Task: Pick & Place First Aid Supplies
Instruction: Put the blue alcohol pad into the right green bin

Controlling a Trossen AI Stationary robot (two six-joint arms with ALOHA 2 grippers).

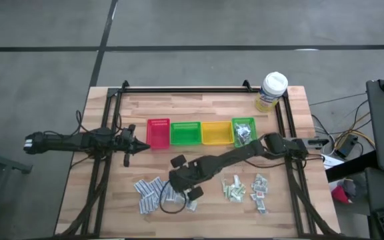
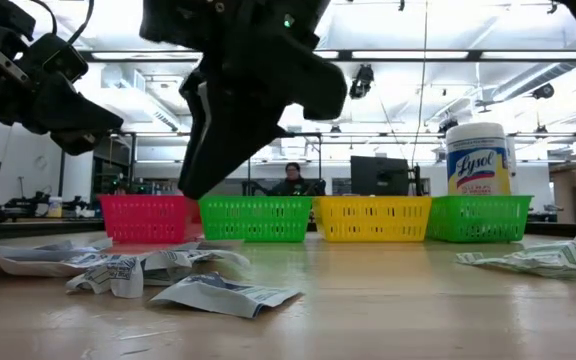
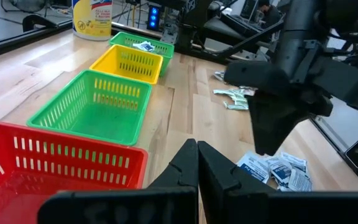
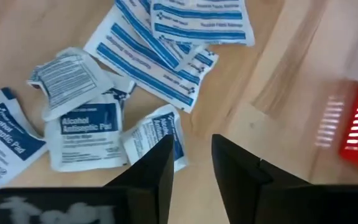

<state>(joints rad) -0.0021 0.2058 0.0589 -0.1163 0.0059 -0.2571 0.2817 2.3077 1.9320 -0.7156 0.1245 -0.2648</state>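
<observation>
The first aid supplies lie in two loose groups on the wooden bench: white-blue sachets point(image 1: 153, 192) toward the front left part, and pale green and white-red packets point(image 1: 245, 188) toward the front right. A few more packets point(image 1: 244, 133) sit in the green bin nearest the right edge.

Readable print in the right wrist view: one sachet point(image 4: 82, 134) reads "Alcohol Antiseptic Pad"; the neighbouring sachet point(image 4: 5, 134) carries "Antiseptic Pad". Long blue-striped wrappers point(image 4: 166, 46) lie beside them; their text is too small to read. The wipes tub point(image 2: 478, 158) at the rear right corner is labelled "Lysol".

Four bins stand in a row across the middle of the bench: red bin point(image 1: 158, 134), green bin point(image 1: 185, 133), yellow bin point(image 1: 216, 133), second green bin point(image 1: 243, 123).

The right gripper point(image 4: 190, 163) hangs above the white-blue sachets, jaws parted by a narrow gap, holding nothing. The left gripper point(image 3: 197, 163) waits near the left edge, just beside the red bin, jaws closed and empty.
</observation>
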